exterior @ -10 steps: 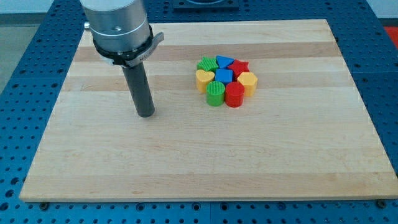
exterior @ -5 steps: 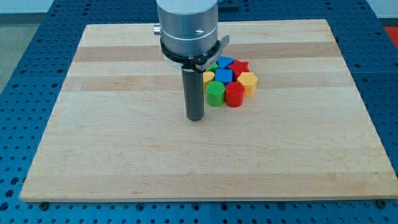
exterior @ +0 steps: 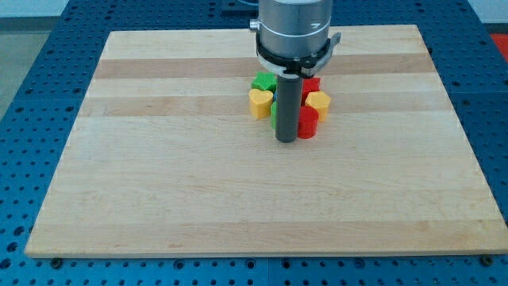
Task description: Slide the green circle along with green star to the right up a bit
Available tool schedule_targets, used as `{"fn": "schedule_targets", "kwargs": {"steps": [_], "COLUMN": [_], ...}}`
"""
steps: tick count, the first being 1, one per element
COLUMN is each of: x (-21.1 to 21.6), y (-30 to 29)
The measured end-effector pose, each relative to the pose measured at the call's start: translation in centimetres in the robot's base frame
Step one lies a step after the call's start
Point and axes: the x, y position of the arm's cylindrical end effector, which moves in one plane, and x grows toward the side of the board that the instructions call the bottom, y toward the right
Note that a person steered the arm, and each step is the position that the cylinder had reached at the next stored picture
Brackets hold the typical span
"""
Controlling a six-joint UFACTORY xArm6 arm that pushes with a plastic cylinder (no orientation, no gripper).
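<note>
My tip [exterior: 286, 140] rests on the board just below the block cluster, in front of the green circle, which the rod almost wholly hides; a sliver shows at the rod's left [exterior: 273, 117]. The green star [exterior: 263, 82] lies at the cluster's upper left, partly behind the arm. The yellow heart [exterior: 259, 102] sits left of the rod. The red circle [exterior: 307, 123] sits right of the rod, close to the tip.
A yellow block [exterior: 318, 102] and a red block [exterior: 312, 83] lie at the cluster's right. The blue blocks are hidden behind the arm. The wooden board [exterior: 159, 175] lies on a blue perforated table [exterior: 32, 95].
The arm has swept from the board's left to the right, and my tip now stands at the cluster's bottom edge. The red circle has shifted slightly to the right.
</note>
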Motion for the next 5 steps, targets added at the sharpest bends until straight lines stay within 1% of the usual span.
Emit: {"fn": "schedule_targets", "kwargs": {"steps": [2,3,4,5], "x": [-2.2,-2.0,-0.4,-0.2], "y": [0.1,-0.1,-1.7,-2.4]}}
